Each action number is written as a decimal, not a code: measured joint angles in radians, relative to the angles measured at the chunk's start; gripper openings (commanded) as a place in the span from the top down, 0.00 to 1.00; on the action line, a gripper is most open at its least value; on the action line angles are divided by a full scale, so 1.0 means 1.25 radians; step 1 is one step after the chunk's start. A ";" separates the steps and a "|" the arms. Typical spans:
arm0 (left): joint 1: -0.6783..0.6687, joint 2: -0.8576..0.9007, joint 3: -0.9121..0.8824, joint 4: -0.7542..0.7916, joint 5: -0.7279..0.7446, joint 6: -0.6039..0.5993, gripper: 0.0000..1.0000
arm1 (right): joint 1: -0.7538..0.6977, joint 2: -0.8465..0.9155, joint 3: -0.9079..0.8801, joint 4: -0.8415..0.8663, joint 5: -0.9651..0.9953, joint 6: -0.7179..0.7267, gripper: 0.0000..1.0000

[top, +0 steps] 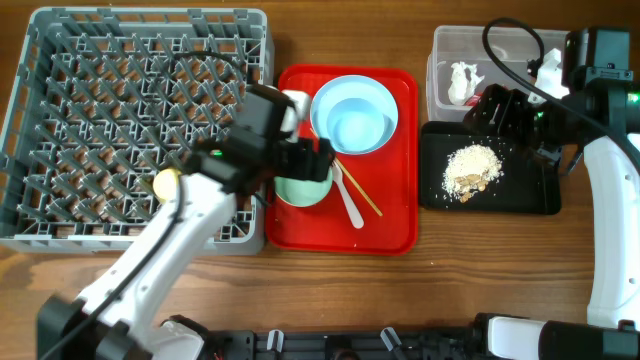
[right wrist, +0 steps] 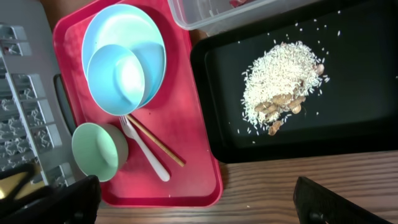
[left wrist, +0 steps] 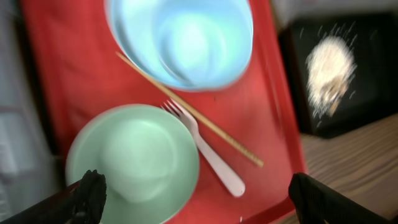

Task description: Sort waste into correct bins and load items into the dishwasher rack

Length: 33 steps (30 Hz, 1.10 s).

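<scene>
On the red serving tray point(top: 390, 225) a pale blue bowl point(top: 355, 115) sits on a pale plate point(right wrist: 152, 43). A light green bowl point(top: 303, 188), a white fork point(top: 350, 200) and a chopstick lie beside it. My left gripper point(top: 318, 162) hovers open over the green bowl point(left wrist: 134, 162), empty. A small yellow cup point(top: 165, 183) sits in the grey rack point(top: 60, 60). A white tissue point(top: 462, 82) lies in the clear tub point(top: 450, 45). Beige crumbs point(top: 470, 170) lie on the black tray point(top: 530, 195). My right gripper point(top: 492, 112) is raised above the black tray, open and empty.
The rack fills the left of the table, the red tray the middle, and the tub and black tray the right. In the right wrist view a bit of something red point(right wrist: 239, 3) shows inside the tub at the top edge. Bare wood runs along the front edge point(top: 480, 260).
</scene>
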 measured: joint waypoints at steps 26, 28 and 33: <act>-0.143 0.305 0.000 0.002 -0.138 -0.003 0.82 | 0.000 0.000 0.000 -0.016 0.006 0.000 0.00; -0.148 0.305 0.000 0.004 -0.139 -0.006 0.88 | 0.000 0.000 0.000 -0.019 0.006 0.000 0.00; -0.157 0.305 0.000 0.005 -0.159 -0.005 0.96 | 0.000 0.000 0.000 -0.021 0.006 0.000 0.00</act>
